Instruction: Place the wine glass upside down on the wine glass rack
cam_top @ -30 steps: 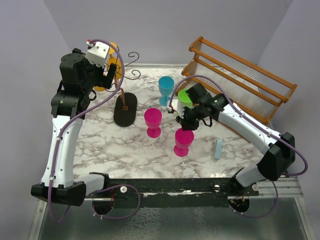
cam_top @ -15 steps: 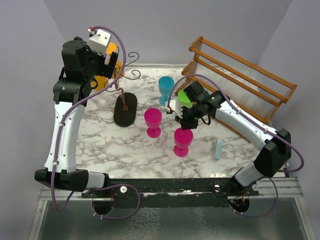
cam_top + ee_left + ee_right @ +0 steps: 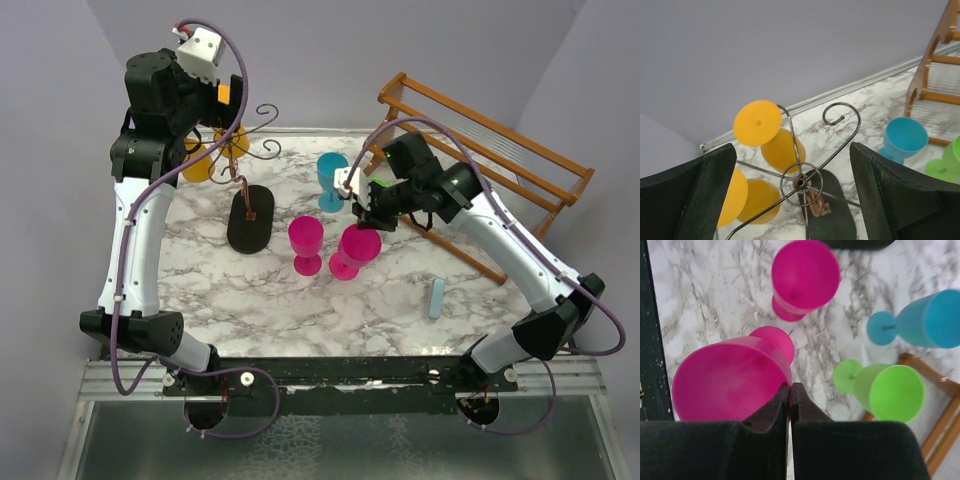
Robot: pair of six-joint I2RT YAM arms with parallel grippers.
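— What did the right gripper [image 3: 790,390] have?
— It was clenched on the rim of the magenta wine glass [image 3: 725,385]. A second earlier that glass stood upright on the marble. Now it hung tilted at the centre of the top view, just beside its magenta twin [image 3: 305,242].
— And the wine glass rack [image 3: 250,218]?
— Left of centre, well apart. The left gripper [image 3: 792,150], spread wide and empty, had risen above it, leaving orange glasses [image 3: 758,122] hanging there. Carrying and inverting looked still undone.

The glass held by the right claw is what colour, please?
The glass is magenta, clearest in the right wrist view.
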